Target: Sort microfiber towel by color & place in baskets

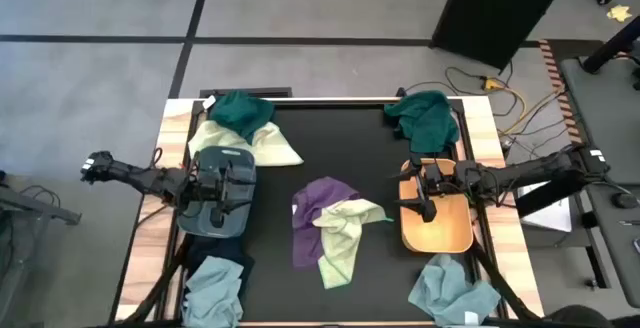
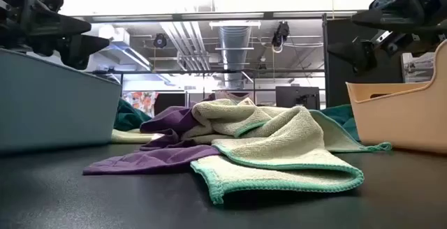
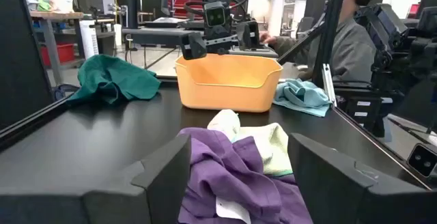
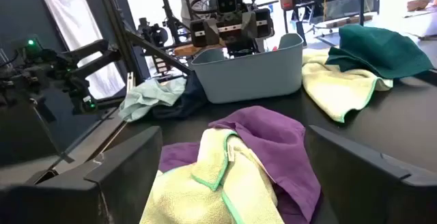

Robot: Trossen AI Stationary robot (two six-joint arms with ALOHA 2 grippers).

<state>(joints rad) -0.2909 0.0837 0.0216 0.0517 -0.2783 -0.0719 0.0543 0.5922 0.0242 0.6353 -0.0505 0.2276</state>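
Towels lie scattered over the black bench (image 1: 370,168), none of them in a basket yet as far as I can see. At the centre sits the heap that matters most: a purple towel (image 1: 322,208) with a pale yellow-green towel (image 1: 345,230) draped over its near side, the two overlapping. The heap runs roughly front to back, its long axis parallel to both baskets.

It lies between my two arms. My left end effector (image 1: 222,183) hovers over the grey-blue basket (image 1: 205,223) on the left side; my right end effector (image 1: 428,190) hovers over the orange-tan basket (image 1: 440,228) on the right. Both are empty, with the fingers spread apart, as each wrist view shows. From either wrist the purple and yellow-green heap sits straight ahead and just below the fingers, so I judge either arm could reach inward for it; the yellow-green cloth spills toward the right side, which makes my right arm slightly nearer to it.

Farther out, a dark teal towel (image 1: 240,113) rests on another pale yellow-green one (image 1: 265,148) at the far left corner, a second dark teal towel (image 1: 425,118) lies behind the orange-tan basket, and light blue-grey towels lie at the near left (image 1: 215,286) and near right (image 1: 450,288).
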